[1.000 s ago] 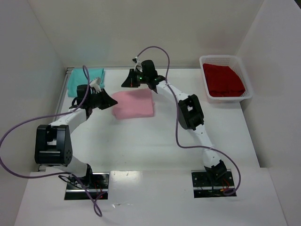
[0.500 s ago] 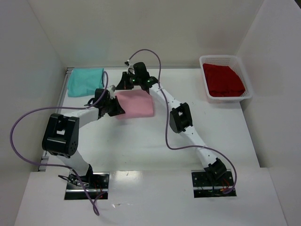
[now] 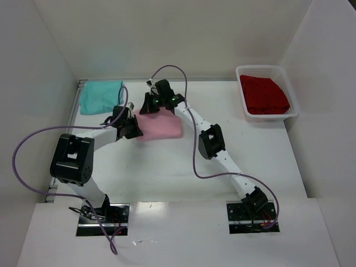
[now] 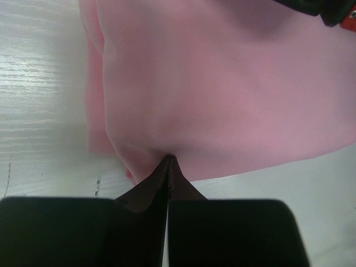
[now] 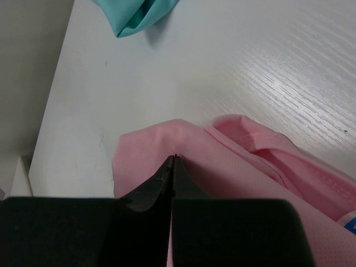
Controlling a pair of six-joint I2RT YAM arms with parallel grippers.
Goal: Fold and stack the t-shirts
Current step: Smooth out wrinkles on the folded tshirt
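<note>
The pink t-shirt (image 3: 162, 123), soft matte knit folded into a rough rectangle, lies left of middle on the white table (image 3: 167, 167), toward the far side. The left gripper (image 3: 135, 126) pinches its left edge and the right gripper (image 3: 150, 107) its far-left corner. 2 others lie apart: a teal t-shirt (image 3: 100, 95) folded far left, and a red t-shirt (image 3: 266, 94) in a white mesh basket (image 3: 267, 69) far right.

White wood-grain table (image 3: 167, 167), plain white walls (image 3: 222, 33) on 3 sides, soft even light

Three t-shirts (image 3: 159, 123) (image 3: 100, 95) (image 3: 266, 94), one basket (image 3: 265, 67), two arms (image 3: 69, 161) (image 3: 214, 142)
</note>
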